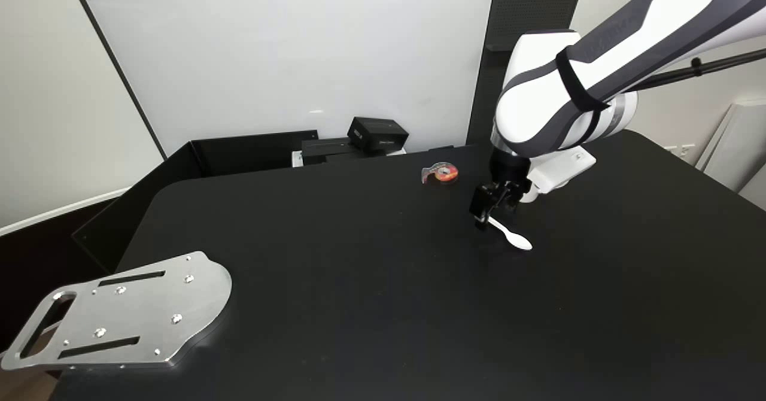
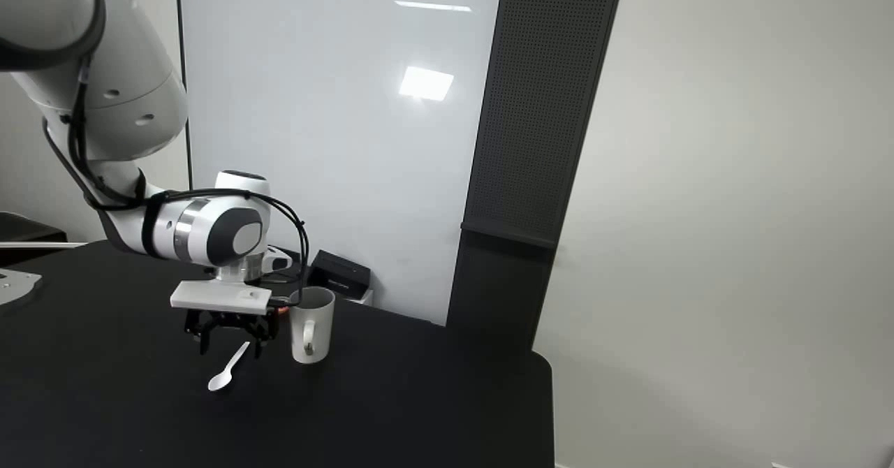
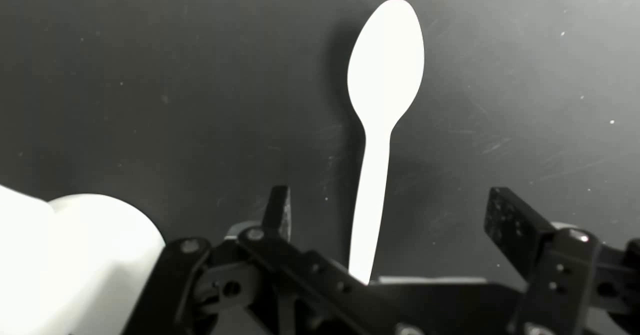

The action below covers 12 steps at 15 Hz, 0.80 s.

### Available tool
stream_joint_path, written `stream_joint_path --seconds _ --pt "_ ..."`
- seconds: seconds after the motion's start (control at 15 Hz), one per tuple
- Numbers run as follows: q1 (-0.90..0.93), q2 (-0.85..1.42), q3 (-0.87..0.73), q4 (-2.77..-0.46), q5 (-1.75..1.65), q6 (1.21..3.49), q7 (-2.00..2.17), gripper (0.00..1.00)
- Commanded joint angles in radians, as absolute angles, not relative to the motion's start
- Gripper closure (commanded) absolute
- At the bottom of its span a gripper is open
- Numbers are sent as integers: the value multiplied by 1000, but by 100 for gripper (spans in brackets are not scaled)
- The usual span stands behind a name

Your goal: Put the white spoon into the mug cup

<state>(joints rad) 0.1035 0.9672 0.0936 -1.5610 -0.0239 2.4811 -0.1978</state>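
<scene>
On the black table lies the white spoon [image 3: 385, 70], its bowl pointing away from my gripper [image 3: 391, 206] in the wrist view. The jaws stand wide open, with the spoon's handle in the gap between them, nearer one finger and touching neither. The handle's end is hidden behind the gripper's linkage. In an exterior view the gripper [image 2: 231, 351] hangs low over the spoon [image 2: 222, 379]. Beside it the white mug cup [image 2: 312, 332] stands upright, handle facing that camera. The mug cup [image 3: 100, 260] also shows at the wrist view's lower left, partly cut off.
A tape dispenser [image 1: 445, 173] with a red-orange roll lies near the table's back edge. Black boxes [image 1: 377, 134] sit behind that edge. A silver metal plate [image 1: 149, 305] with slots is at the table's far end from the arm.
</scene>
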Motion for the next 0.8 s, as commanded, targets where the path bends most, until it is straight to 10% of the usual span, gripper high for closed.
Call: stream_joint_path --seconds 0.0,0.13,0.2,0.73 --pt "102 984 100 -1554 -34 2502 -179 0" --pt "104 989 100 -1554 -34 2506 -178 0" --pt "109 992 96 -1554 -37 2512 -173 25" --pt "114 1002 83 -1539 -35 2494 -150 74"
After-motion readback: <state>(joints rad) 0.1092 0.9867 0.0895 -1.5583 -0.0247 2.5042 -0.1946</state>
